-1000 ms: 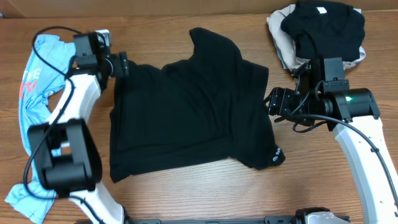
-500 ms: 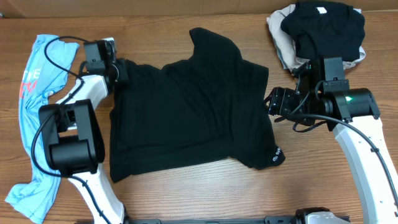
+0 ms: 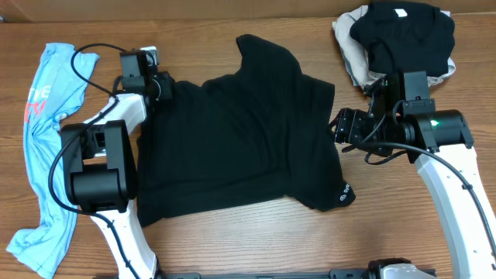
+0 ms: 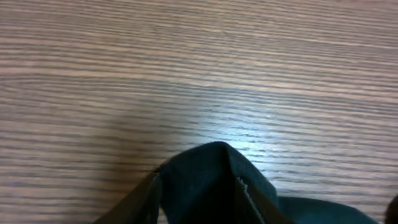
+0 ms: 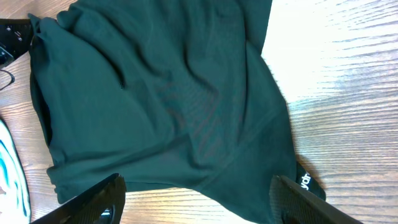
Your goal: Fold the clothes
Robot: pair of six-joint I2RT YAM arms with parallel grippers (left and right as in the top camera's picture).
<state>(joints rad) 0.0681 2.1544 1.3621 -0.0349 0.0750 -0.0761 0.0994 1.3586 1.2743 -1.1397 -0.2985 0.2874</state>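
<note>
A black T-shirt (image 3: 232, 143) lies spread flat in the middle of the table. My left gripper (image 3: 166, 87) is at its upper left corner. In the left wrist view, a fold of black cloth (image 4: 208, 165) rises between the two fingers (image 4: 142, 200), and the left gripper (image 4: 196, 190) is closing on it. My right gripper (image 3: 339, 126) hovers at the shirt's right edge. Its fingers (image 5: 93, 199) stand wide apart above the black T-shirt (image 5: 161, 93) and hold nothing. A white mark (image 3: 344, 197) shows on the lower right sleeve.
A light blue T-shirt with red lettering (image 3: 43, 132) lies stretched along the left side. At the back right sits a pile of black (image 3: 403, 31) and beige (image 3: 346, 35) shirts. Bare wood (image 3: 232, 240) runs along the front edge.
My left gripper has moved right onto the black shirt's upper left corner and is closing on the cloth. The right arm has stayed still.
</note>
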